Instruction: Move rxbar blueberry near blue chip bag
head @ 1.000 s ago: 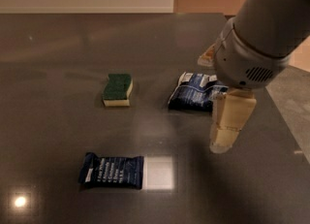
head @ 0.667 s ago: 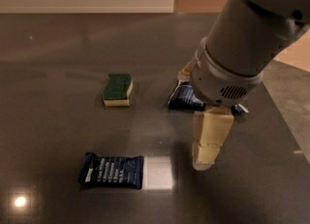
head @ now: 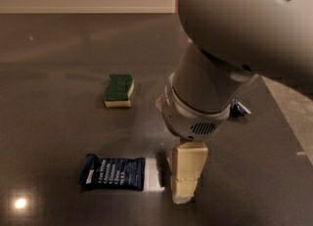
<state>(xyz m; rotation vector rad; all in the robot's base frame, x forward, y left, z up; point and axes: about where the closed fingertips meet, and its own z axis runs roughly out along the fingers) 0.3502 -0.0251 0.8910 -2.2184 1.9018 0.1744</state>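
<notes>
The rxbar blueberry (head: 113, 172) lies flat on the dark table (head: 54, 93) at the lower left, a navy wrapper with white text rows. My gripper (head: 184, 191) hangs just right of it, its cream fingers (head: 186, 171) pointing down near the table, a small gap from the bar's right end. The blue chip bag is almost wholly hidden behind my arm (head: 210, 98); only a small corner of it (head: 239, 107) shows at the right.
A green and yellow sponge (head: 119, 90) sits on the table behind the bar. A bright light patch (head: 154, 173) reflects next to the bar's right end. The table's right edge (head: 288, 117) runs diagonally, with lighter floor beyond.
My arm and gripper have moved left and toward the camera, from beside the chip bag to just right of the bar. The arm now covers the chip bag.
</notes>
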